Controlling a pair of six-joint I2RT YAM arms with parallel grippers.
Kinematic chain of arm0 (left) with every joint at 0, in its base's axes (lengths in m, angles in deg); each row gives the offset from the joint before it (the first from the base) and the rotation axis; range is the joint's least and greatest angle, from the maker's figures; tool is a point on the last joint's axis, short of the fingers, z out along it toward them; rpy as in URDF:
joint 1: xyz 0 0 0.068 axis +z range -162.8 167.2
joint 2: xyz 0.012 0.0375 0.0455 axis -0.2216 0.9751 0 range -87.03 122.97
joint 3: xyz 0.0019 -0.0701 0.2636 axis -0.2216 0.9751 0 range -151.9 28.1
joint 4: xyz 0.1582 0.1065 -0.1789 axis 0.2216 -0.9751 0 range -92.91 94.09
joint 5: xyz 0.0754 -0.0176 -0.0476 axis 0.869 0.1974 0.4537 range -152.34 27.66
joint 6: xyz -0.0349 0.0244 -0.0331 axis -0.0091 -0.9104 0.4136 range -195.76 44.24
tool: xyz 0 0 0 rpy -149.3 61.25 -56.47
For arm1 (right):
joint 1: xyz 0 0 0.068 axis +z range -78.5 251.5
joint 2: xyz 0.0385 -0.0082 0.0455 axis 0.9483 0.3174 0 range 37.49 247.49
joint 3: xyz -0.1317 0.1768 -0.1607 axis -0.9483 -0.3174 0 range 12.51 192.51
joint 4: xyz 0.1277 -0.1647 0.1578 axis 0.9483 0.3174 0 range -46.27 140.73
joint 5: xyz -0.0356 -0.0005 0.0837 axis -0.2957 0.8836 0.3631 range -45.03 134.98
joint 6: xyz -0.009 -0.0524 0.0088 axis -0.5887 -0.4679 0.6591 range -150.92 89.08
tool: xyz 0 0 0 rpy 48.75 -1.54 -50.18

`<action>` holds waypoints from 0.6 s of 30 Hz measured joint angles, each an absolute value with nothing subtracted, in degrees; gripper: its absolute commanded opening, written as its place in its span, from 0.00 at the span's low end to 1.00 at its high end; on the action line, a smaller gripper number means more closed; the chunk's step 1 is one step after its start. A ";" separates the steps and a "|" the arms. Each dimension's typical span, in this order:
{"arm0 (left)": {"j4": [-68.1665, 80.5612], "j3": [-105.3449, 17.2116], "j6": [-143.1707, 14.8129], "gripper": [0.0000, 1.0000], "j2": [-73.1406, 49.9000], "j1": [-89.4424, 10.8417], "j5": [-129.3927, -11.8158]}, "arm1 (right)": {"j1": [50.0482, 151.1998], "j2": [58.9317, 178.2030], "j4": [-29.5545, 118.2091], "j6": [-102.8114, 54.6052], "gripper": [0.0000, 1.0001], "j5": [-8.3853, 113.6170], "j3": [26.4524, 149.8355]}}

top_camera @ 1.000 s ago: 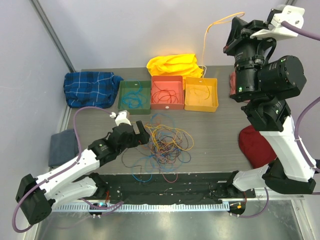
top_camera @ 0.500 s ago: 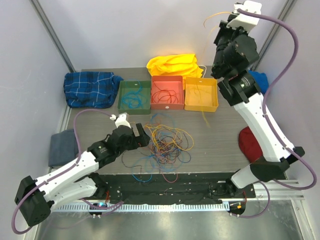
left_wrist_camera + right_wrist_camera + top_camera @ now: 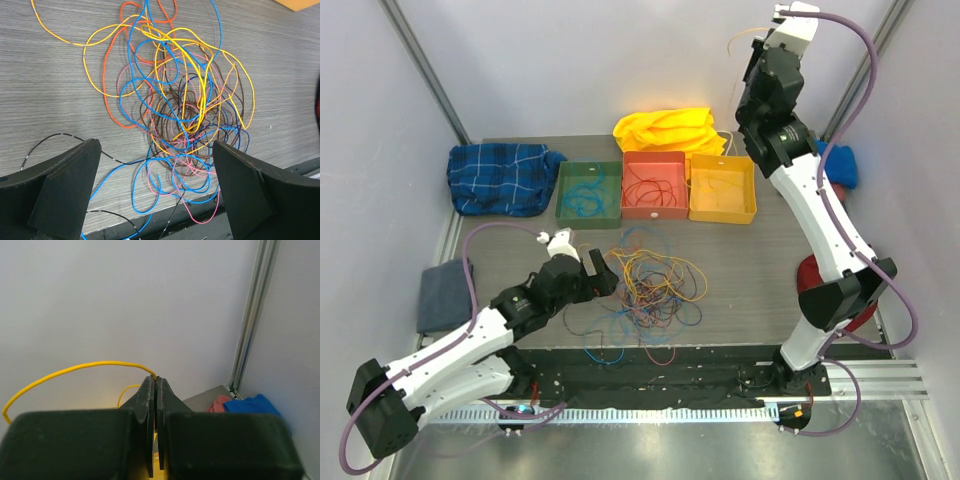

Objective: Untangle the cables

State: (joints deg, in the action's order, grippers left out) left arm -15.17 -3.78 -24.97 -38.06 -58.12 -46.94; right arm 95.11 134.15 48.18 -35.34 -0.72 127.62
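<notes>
- Top view: cables (image 3: 645,285) heaped mid-table at frame centre, with the left gripper (image 3: 600,270) just beside their left edge. Right gripper (image 3: 757,50) is high at upper right, a yellow strand (image 3: 729,85) hanging from it.
- Left wrist: jaws spread wide over the heap. The wires look light, limp and springy. I'd pinch the outlying orange loop (image 3: 107,80), not the knotted core.
- Right wrist: fingers pressed together, pinching the yellow strand. It's thin and may slip.
</notes>
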 measured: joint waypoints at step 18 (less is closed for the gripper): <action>-15.70 -3.40 -24.97 1.00 -37.03 -58.12 -46.94 | 90.90 138.04 48.40 -24.52 0.01 5.08 110.46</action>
State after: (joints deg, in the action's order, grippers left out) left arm -15.70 -3.40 -24.97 -37.03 -58.12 -46.94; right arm 90.90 138.04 48.40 -24.52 5.08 110.46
